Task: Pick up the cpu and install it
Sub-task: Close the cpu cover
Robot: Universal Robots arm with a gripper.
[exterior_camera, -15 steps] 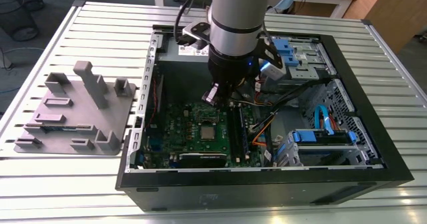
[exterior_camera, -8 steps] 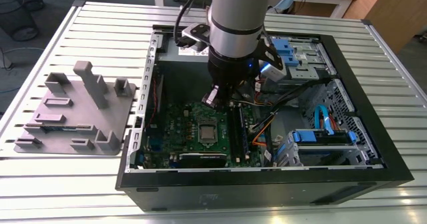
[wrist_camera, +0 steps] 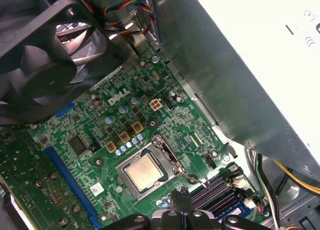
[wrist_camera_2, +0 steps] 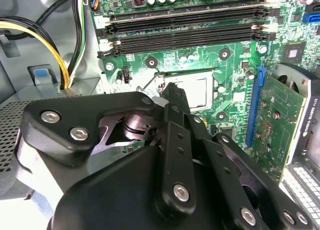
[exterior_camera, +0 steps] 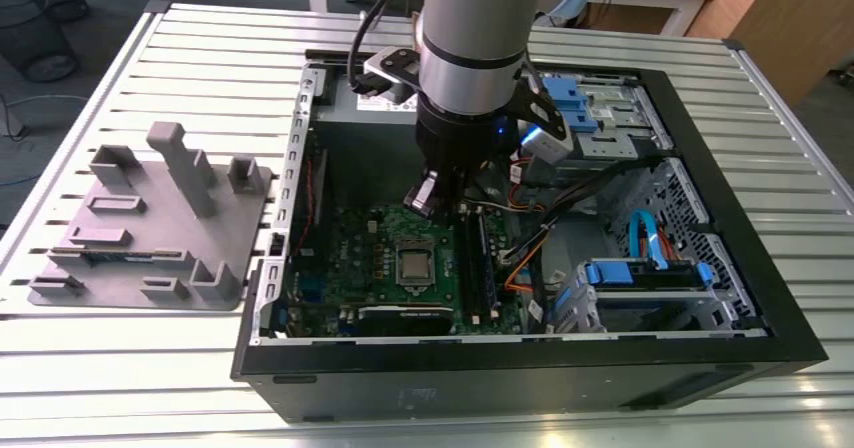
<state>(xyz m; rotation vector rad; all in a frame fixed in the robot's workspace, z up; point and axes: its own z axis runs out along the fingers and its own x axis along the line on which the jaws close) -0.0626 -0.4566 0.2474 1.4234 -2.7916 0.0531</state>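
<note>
Hovering my end effector [wrist_camera_2: 172, 90] just above the cpu [wrist_camera: 142, 171], which already sits flat in its socket on the motherboard [exterior_camera: 360, 243]. Its fingers look pressed together, holding nothing. I'd go slow and straight here. The fan [wrist_camera: 35, 65] and colored cables [wrist_camera: 125, 12] crowd close, and the memory slots [wrist_camera_2: 185, 27] sit beside the socket.

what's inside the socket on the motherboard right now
The cpu sits flat in the socket on the motherboard, silver top showing. The socket contacts beneath it are covered. The gripper hangs just beside the socket, holding nothing that shows.
</note>
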